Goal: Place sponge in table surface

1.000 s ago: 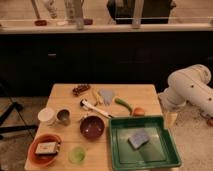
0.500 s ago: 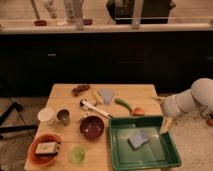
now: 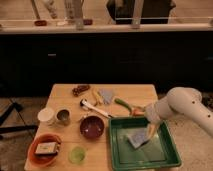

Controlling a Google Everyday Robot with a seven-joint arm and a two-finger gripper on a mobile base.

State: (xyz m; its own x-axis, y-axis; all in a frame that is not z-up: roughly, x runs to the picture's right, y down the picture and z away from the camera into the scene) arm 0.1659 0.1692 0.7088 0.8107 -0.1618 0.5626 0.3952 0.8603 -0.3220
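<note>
The gripper (image 3: 151, 131) is held over the green tray (image 3: 172, 161). It is released. The sponge (image 3: 136, 138) lies just left of it, and should be squarely straddled before being lifted to the surface (image 3: 127, 94). Half a second earlier, the gripper was held higher, at the tray's edge.

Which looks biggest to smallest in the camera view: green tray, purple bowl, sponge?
Largest: green tray. Next: purple bowl. Smallest: sponge, only slightly smaller than the bowl. The gripper is over the tray, at the sponge's right edge.
</note>
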